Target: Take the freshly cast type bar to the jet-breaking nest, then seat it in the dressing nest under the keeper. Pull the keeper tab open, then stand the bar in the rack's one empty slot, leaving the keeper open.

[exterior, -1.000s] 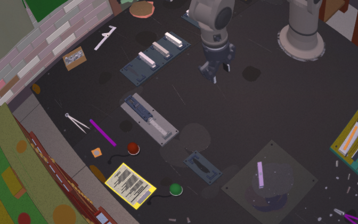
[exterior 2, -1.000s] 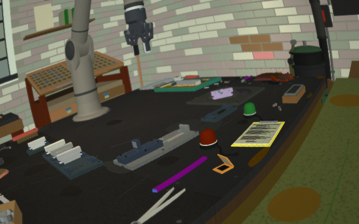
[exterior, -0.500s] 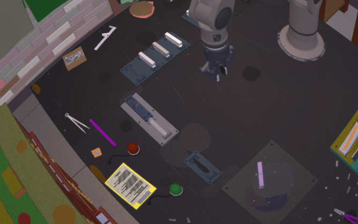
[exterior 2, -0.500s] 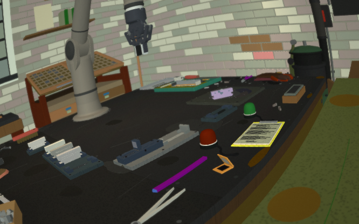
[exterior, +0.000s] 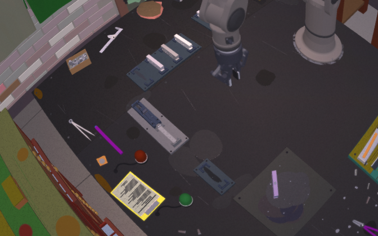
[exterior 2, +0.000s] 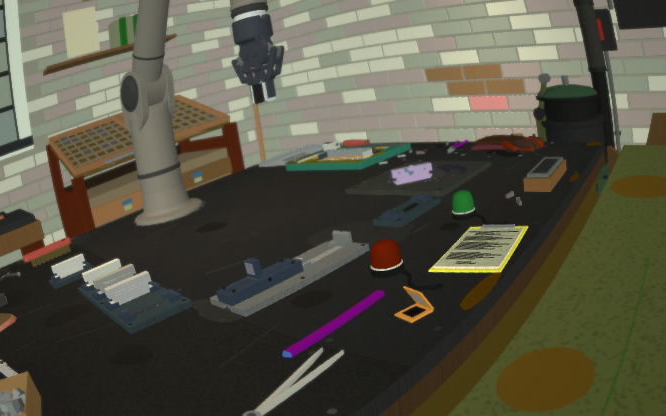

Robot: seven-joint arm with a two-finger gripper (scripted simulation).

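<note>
The rack point(exterior: 163, 61) point(exterior 2: 132, 296) is the task object nearest my gripper point(exterior: 232, 79) point(exterior 2: 263, 93). It holds three pale bars upright, and one slot at its near end is empty. My gripper hangs high above the table, right of the rack, partly open and holding nothing. The lilac type bar point(exterior: 275, 183) point(exterior 2: 411, 173) stands on its long edge on a dark square plate point(exterior: 284, 192) far from the gripper. The small blue jet-breaking nest point(exterior: 213, 176) point(exterior 2: 406, 210) sits left of that plate. The long grey dressing nest point(exterior: 157, 125) point(exterior 2: 290, 277) carries a blue keeper over one end.
A cardboard box of metal bits point(exterior: 78, 61) sits near the brick wall. A red button point(exterior: 140, 156), a green button point(exterior: 185, 199), a yellow clipboard point(exterior: 138, 195), a purple rod point(exterior: 108, 139) and dividers point(exterior: 80, 129) lie along the table's near edge. The arm's base point(exterior: 318, 44) stands behind.
</note>
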